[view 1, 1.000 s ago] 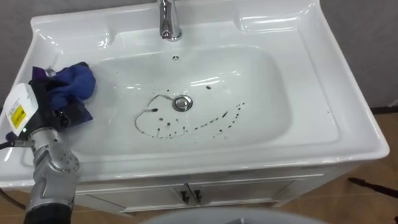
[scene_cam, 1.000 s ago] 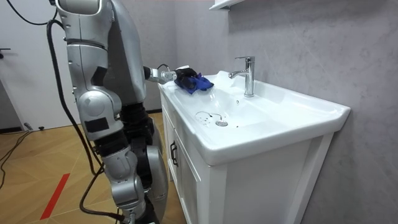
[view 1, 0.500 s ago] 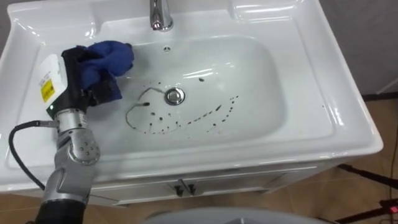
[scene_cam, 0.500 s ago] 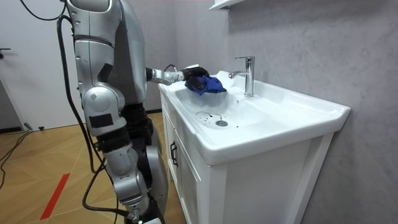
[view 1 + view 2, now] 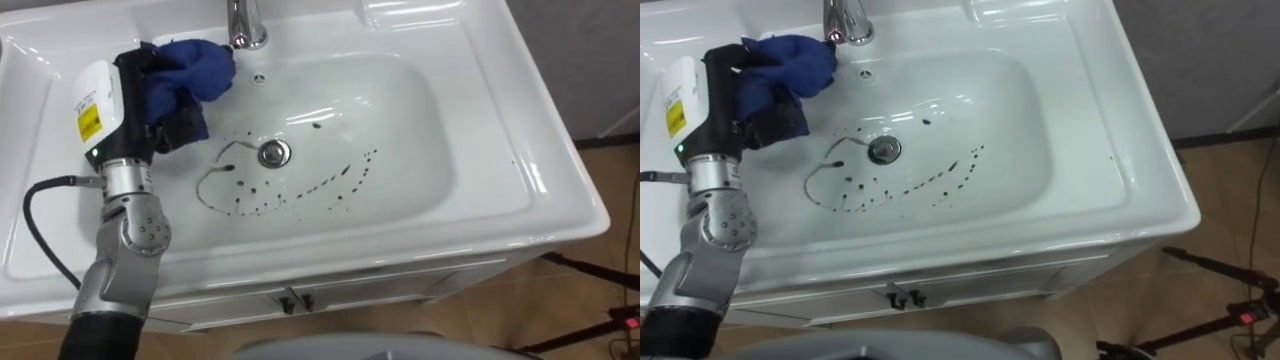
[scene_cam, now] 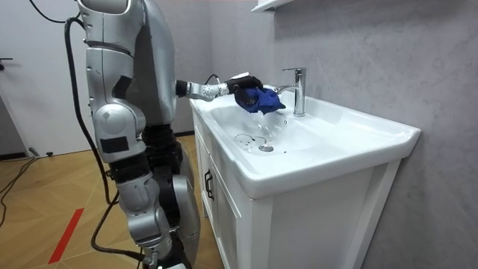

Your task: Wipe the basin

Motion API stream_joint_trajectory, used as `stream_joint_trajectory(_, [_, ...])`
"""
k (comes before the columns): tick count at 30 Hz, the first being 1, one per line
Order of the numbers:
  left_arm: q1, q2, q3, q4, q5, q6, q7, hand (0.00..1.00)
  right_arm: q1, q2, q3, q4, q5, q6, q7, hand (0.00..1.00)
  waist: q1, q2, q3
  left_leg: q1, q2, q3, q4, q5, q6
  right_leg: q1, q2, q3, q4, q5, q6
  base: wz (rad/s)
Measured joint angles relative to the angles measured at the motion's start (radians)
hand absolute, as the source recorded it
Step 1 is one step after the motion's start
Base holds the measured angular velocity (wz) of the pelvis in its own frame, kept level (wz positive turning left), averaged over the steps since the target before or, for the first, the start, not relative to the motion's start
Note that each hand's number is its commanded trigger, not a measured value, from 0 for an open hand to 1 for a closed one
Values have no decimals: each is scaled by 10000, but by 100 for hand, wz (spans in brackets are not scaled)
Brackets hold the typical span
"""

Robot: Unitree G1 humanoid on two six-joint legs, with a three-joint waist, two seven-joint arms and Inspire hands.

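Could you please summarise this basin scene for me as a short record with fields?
basin: white, on a cabinet
stains: dark spots and a thin ring around the drain, unwiped
cloth: blue, bunched in the left hand
left hand: fingers curled round the cloth, at the bowl's back left, beside the faucet
cloth touching bowl: cannot tell

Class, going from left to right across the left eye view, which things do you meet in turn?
Left hand → blue cloth → drain → basin's right rim → wooden floor
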Motion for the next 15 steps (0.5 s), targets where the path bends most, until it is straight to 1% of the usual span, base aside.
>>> stream_joint_trajectory(2, [2, -3, -100, 0, 222, 3, -14, 100, 2, -7, -17, 0, -89, 10, 6, 0, -2, 25, -3, -7, 0, -1, -1, 0, 0, -7, 0, 1, 1, 10, 3, 0])
stream_joint_trajectory(4, [13, -4, -186, 1, 487, 10, -113, 100, 11, -12, -84, 1, -322, 13, 41, 0, 26, 58, -26, 6, 0, 2, -2, 0, 1, 0, 5, 4, 3, 15, 3, 0])
stream_joint_trajectory(7, [41, -3, -187, 47, 859, 17, -319, 100, 8, -33, -105, 2, -555, 20, 105, 0, 38, 84, -43, 29, 0, 4, -6, 2, 3, 8, 7, 15, 27, 17, 2, 0])
stream_joint_trajectory(9, [64, -3, -191, 254, 906, 51, -473, 100, 17, -39, -94, 2, -623, 25, 108, 0, 40, 92, -47, 77, 1, 22, -13, 3, 4, 50, 7, 20, 44, 17, 1, 0])
stream_joint_trajectory(14, [481, -4, -203, 839, 1482, 392, -936, 100, 154, -38, -96, 6, -688, 34, 108, 0, 40, 44, -36, 164, 2, 60, -30, 2, 4, 153, 6, 40, 33, 15, 3, 0])
stream_joint_trajectory(15, [540, -3, -203, 1048, 1579, 530, -1073, 100, 151, -31, -97, 23, -698, 55, 112, 0, 42, 15, -42, 176, 5, 66, -25, 2, 4, 162, 5, 29, 33, 15, 3, 0])
